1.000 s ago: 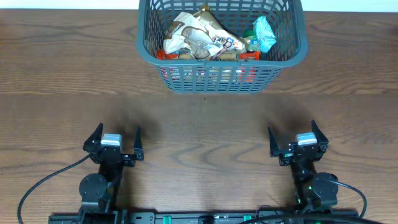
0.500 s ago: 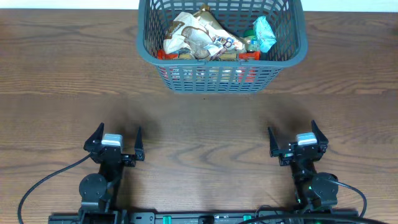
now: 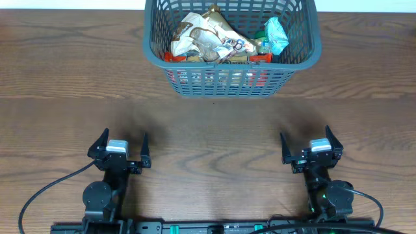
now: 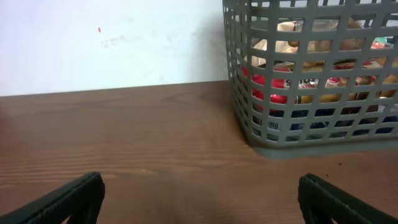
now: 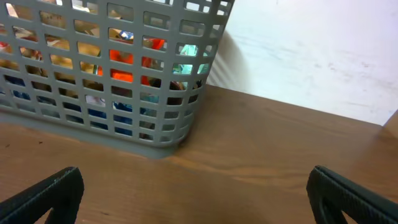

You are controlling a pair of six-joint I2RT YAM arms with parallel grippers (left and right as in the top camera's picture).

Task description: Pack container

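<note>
The container (image 3: 151, 52) is a grey-blue lattice basket at the back middle of the table. It holds several food packets: a beige and brown bag (image 3: 211, 36), a teal packet (image 3: 275, 34) and red ones beneath. It also shows in the left wrist view (image 4: 249, 124) and the right wrist view (image 5: 180, 134). My left gripper (image 3: 123, 148) is open and empty near the front left, far from the basket. My right gripper (image 3: 305, 146) is open and empty near the front right. Both sets of fingers show wide apart in the wrist views (image 4: 199, 199) (image 5: 199, 196).
The brown wooden table (image 3: 214, 130) stretches between the grippers and the basket. A white wall (image 4: 112, 43) stands behind the table. Black cables (image 3: 39, 195) run along the front edge by the arm bases.
</note>
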